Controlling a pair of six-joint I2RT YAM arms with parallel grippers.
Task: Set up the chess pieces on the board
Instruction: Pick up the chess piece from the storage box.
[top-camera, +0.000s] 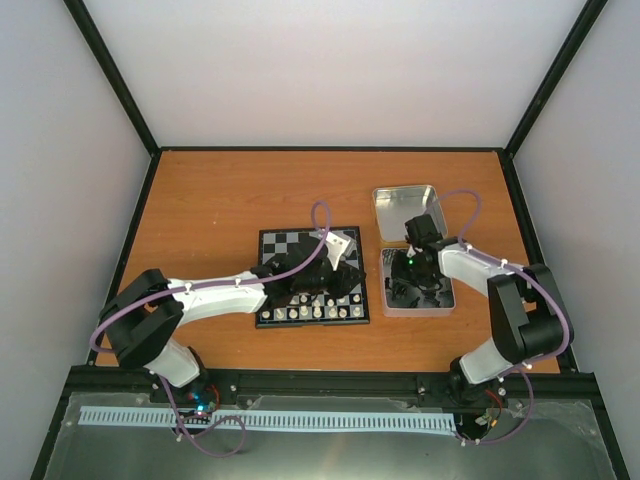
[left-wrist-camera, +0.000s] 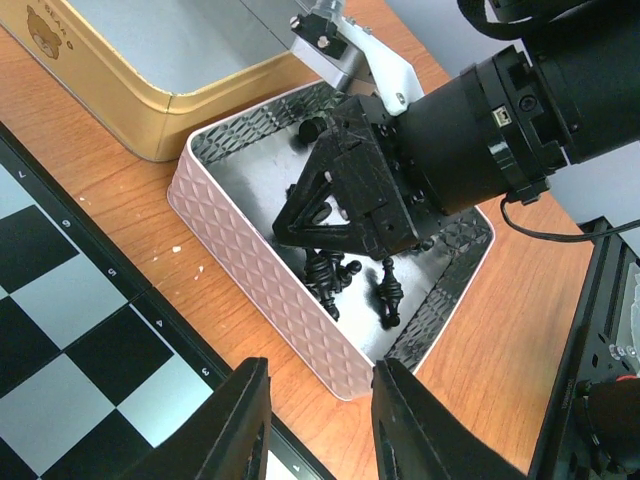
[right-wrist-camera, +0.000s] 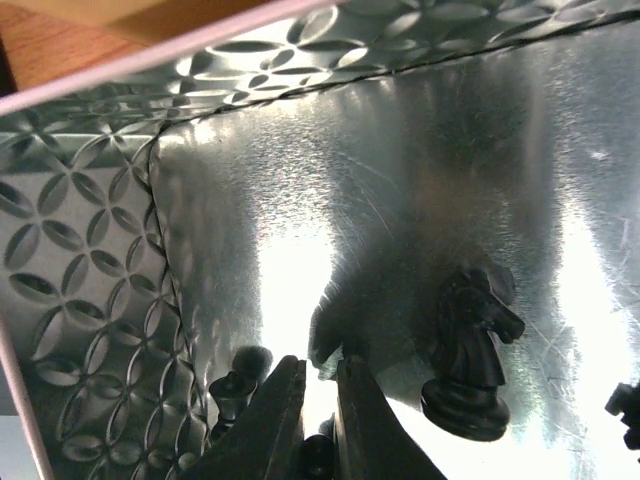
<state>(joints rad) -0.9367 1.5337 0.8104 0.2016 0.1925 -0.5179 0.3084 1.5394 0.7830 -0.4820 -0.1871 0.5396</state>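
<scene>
1. My work surface is a smooth orange-brown wooden table (top-camera: 210, 200). It is closed in by plain pale walls (top-camera: 340, 70), with black frame bars (top-camera: 115, 75) running up the corners.
2. The small square board (top-camera: 285, 241), with black and silvery-white checks inside a black border, lies flat near the table's middle. A row of tiny white pieces (top-camera: 310, 313) stands along its near edge.
3. Near the board's right side, but not touching it, sits a shallow rectangular metal tin (left-wrist-camera: 260, 270). Its outside is pale pink with a pressed diamond pattern. The silvery inner walls are embossed with petal circles, and the floor is brushed and full of glare.
4. Just beyond it lies a second, gold-sided tin (left-wrist-camera: 110, 90) with a small bear print on its wall and a dull, plain silver inside.
5. The tiny black plastic chess pieces (left-wrist-camera: 330, 275) are in the pink tin, several of them tumbled on their sides in a loose cluster. One glossy black knight (right-wrist-camera: 475, 350) lies on its side.
6. My right gripper (right-wrist-camera: 318, 365) reaches down into that tin with its black fingers pressed almost together, leaving only a thin slit. A small dark shape sits low between them, and I cannot tell whether it is pinched.
7. My left gripper (left-wrist-camera: 320, 375) hangs over the board's right edge with its black fingers spread. Only the table and the board's border show in the gap.
</scene>
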